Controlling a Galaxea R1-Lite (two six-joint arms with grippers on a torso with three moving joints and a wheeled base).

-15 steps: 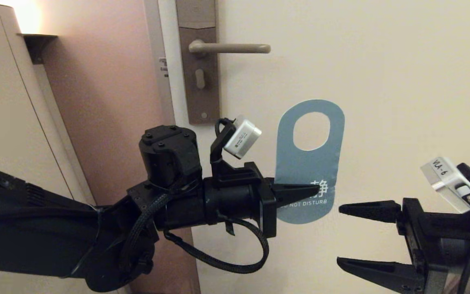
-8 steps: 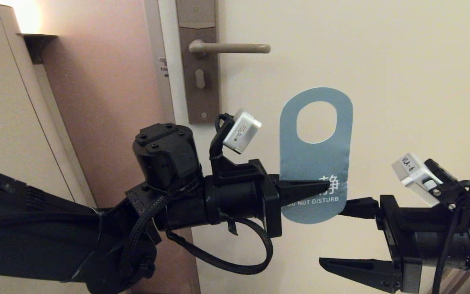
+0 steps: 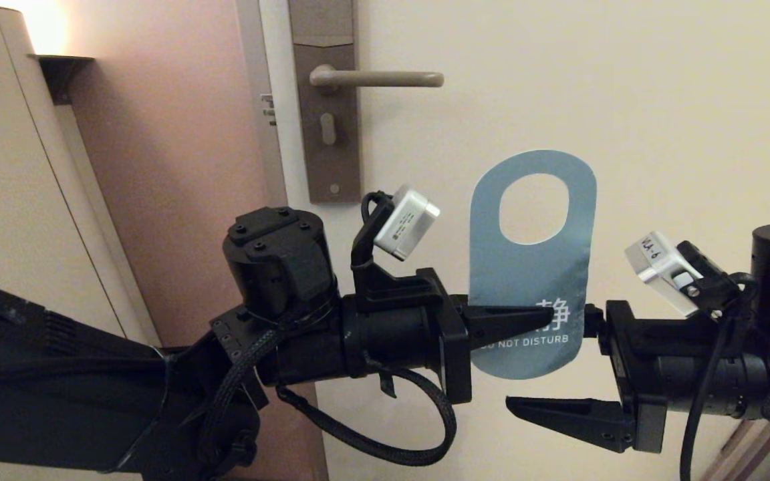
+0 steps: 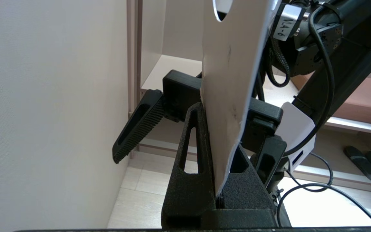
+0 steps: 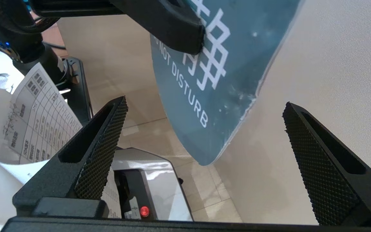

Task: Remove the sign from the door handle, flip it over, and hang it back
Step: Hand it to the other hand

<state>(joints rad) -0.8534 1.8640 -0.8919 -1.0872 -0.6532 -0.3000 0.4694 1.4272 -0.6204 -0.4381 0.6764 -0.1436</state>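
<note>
Left tool [image 3: 537,319], pressed together on the lower part of the sign [image 3: 529,267], holds the card upright in mid-air in front of the door [image 3: 625,100], below and to the right of the door handle [image 3: 375,79]. Blue side, lettered "DO NOT DISTURB", faces the head camera; the left wrist view shows the white reverse [image 4: 230,96] rising edge-on out of the clamped fingers. Oval hole at the card's top is free and clear of the lever.

Right tool [image 3: 562,374] stands spread wide at the card's lower right edge. In the head view one finger [image 3: 569,413] reaches below the card's bottom and the other sits hidden behind the card. The right wrist view shows both textured fingers [image 5: 98,151] well apart, the card's blue rounded end [image 5: 211,80] between them but untouched.

Step in hand, as judged: the sign is off the handle and the handover that allows the turning-over is being set up. Next move calls for the right tool to close on the free lower edge, clear of the left fingers, before the left lets go; only then can the card be turned white side out and its hole carried up over the lever's free end.
</note>
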